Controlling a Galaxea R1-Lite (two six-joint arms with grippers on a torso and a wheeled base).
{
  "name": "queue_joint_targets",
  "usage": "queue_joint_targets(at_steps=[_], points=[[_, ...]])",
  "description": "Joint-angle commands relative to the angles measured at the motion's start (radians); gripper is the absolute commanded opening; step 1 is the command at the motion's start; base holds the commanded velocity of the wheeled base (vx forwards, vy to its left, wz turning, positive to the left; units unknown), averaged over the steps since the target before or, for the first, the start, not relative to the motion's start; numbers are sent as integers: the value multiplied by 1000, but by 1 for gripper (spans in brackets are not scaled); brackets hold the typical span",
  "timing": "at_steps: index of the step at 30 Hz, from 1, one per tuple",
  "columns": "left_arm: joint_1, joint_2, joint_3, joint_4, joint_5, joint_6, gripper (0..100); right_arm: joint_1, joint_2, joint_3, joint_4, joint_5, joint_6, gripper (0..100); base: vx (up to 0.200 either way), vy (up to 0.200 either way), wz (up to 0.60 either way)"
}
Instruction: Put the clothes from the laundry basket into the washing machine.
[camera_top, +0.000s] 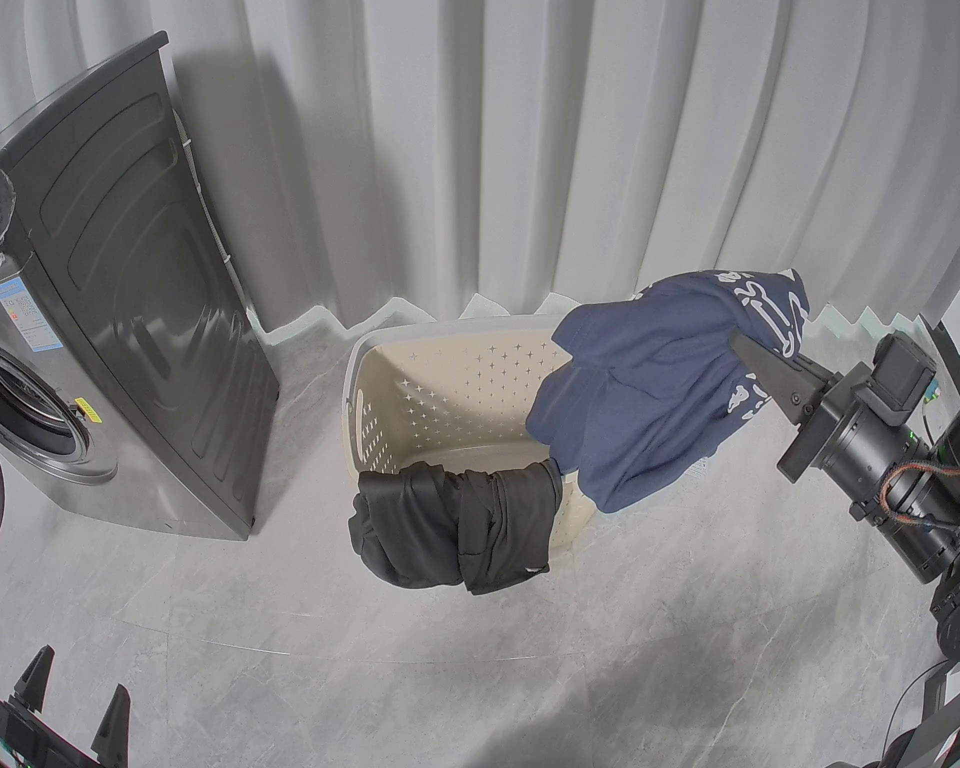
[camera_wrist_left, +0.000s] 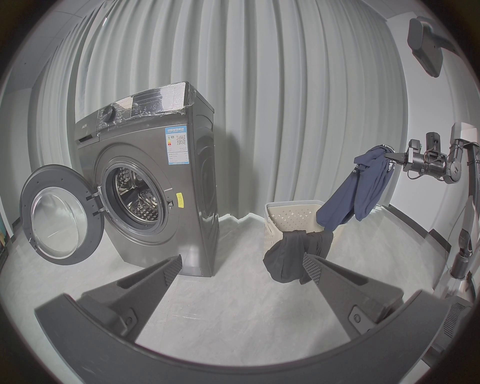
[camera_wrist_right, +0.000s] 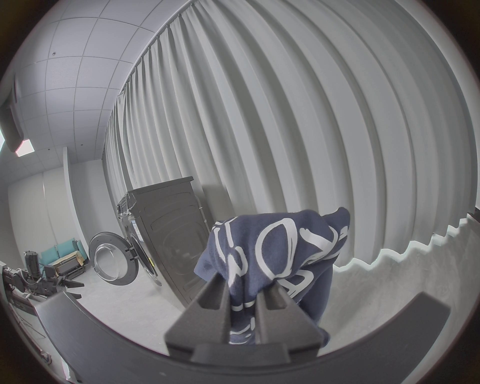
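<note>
navy shirt (camera_top: 640, 390) hanging over the laundry basket (camera_top: 400, 400)
right gripper (camera_top: 745, 345), arm stretched out level, pinches it above the right rim; white lettering too crumpled to read. left gripper (camera_wrist_left: 241, 264) low, jaws spread. washing machine (camera_wrist_left: 150, 185) door open.

I can read no print here. The washing machine (camera_wrist_left: 150, 175) front carries 1 blue-and-white label (camera_wrist_left: 177, 145) with a square code, its lines too small for me, and 1 small yellow sticker (camera_wrist_left: 179, 200) beside the door opening. The navy garment (camera_wrist_right: 280, 255) bears large white lettering, folded and illegible.
</note>
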Motion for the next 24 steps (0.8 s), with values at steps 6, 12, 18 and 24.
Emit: queue_joint_targets(at_steps=[6,12,18,24], points=[[0,-18,16,0,0,-2,100,1,1,-4,-8,5,0,0,0,200,0],[-1,-18,15,0,0,-2,100,2,10,-9,-11,8,0,0,0,200,0],[-1,-18,15,0,0,-2,100,4,10,-10,-13,9,0,0,0,200,0],[-1,-18,15,0,0,-2,100,4,10,-12,-13,11,0,0,0,200,0]])
